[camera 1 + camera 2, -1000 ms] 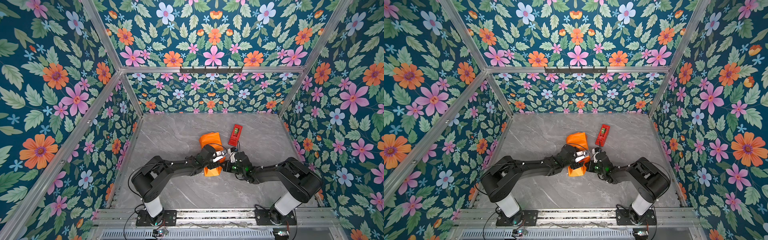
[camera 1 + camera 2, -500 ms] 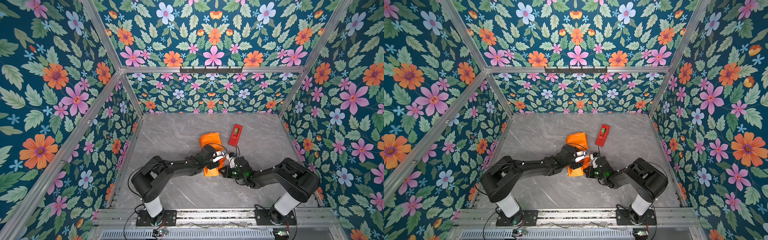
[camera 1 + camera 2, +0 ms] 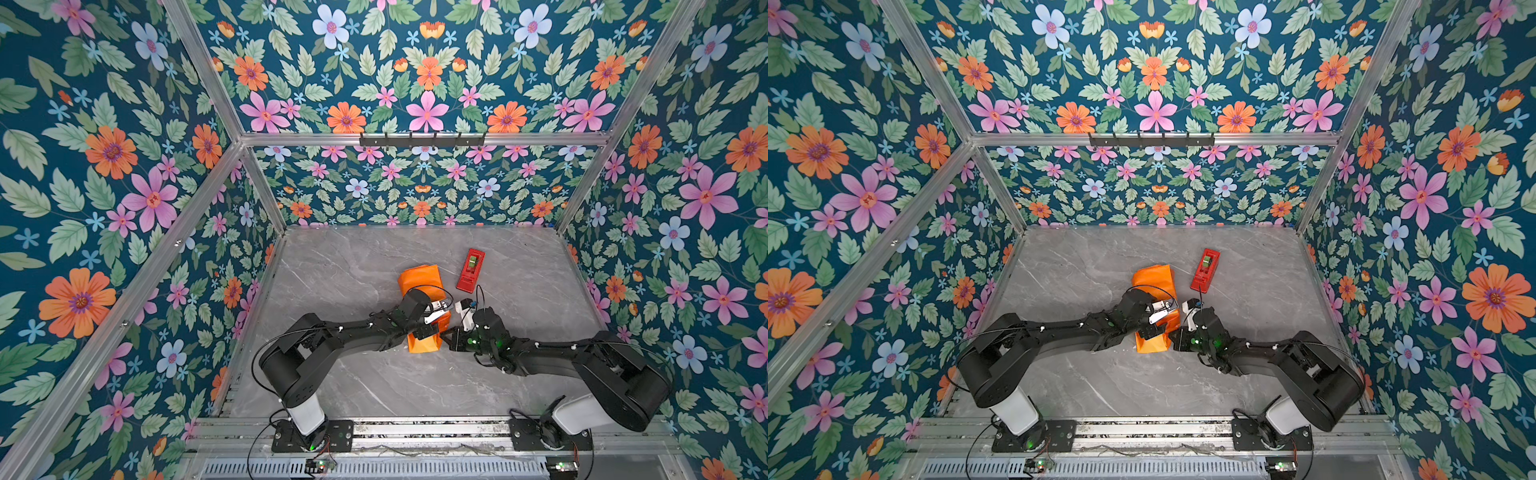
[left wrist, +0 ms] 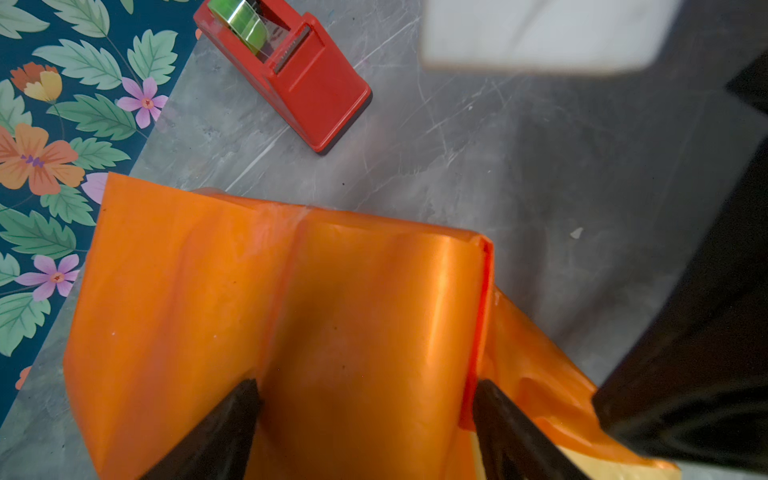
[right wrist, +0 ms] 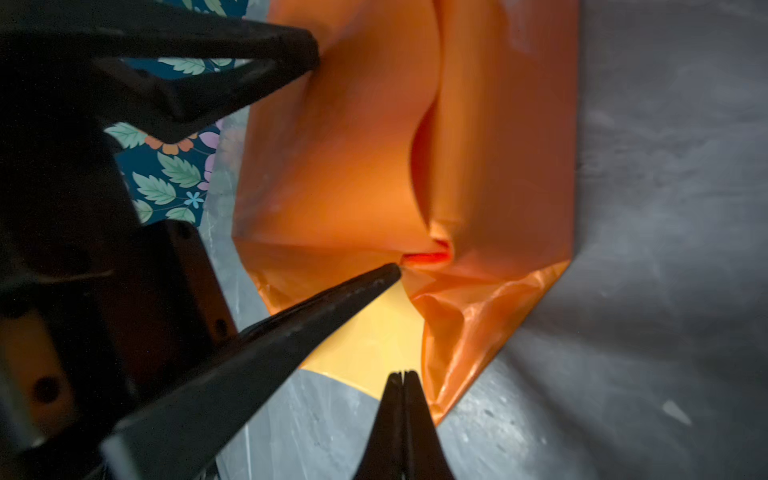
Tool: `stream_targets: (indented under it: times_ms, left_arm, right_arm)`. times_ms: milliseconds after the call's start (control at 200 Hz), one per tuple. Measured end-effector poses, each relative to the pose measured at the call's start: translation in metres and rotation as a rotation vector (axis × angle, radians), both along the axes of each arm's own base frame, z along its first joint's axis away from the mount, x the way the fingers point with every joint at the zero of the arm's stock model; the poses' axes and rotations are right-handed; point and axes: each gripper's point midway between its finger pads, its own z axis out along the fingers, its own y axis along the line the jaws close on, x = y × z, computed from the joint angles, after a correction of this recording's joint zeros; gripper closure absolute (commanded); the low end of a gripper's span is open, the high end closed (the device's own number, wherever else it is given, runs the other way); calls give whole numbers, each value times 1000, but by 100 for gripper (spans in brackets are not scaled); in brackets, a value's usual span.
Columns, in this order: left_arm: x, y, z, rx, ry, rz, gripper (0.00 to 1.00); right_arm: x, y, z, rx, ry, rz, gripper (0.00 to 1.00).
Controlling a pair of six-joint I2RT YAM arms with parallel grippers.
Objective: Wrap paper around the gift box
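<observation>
Orange glossy paper (image 3: 419, 282), folded over a blocky shape at the centre of both top views, on the grey marble table (image 3: 353, 257). Hides the gift box completely; only a wrapped outline to go by. Up and right of the bundle, near but apart from it, a red tape dispenser (image 3: 470, 270), upper left in the left wrist view.

Left gripper (image 3: 438, 322) over the lower half of the bundle. Fingers (image 4: 232, 415) spread wide at the lower middle of the left wrist view, one on each side of the raised wrapped block. Press against the paper on both flanks, clamping the block across its width. Seen again in the right wrist view: one tip at upper left, one at the centre beside a folded corner.

Right gripper (image 5: 401, 378) at the bottom middle of the right wrist view, fingers pressed fully together, nothing visible between them. Sits at the edge of a loose flap showing its duller yellow-orange face. Contact with that flap: cannot tell. In both top views, lies at the lower right corner of the bundle.
</observation>
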Motion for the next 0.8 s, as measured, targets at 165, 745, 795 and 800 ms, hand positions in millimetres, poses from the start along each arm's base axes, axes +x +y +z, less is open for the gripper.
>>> stream_targets:
  times_ms: [165,745,795,800]
  left_arm:
    - [0,0,-1,1,1,-1,18]
    - [2,-2,-1,-1,-2,0,18]
    - [2,-2,-1,-1,-2,0,18]
    - [2,-2,-1,-1,-3,0,18]
  right_arm:
    - [4,6,-15,23,61,-26,100]
    - [19,15,-31,69,116,-119,100]
    - [21,16,-31,72,111,-122,100]
    - [21,16,-30,73,111,-122,100]
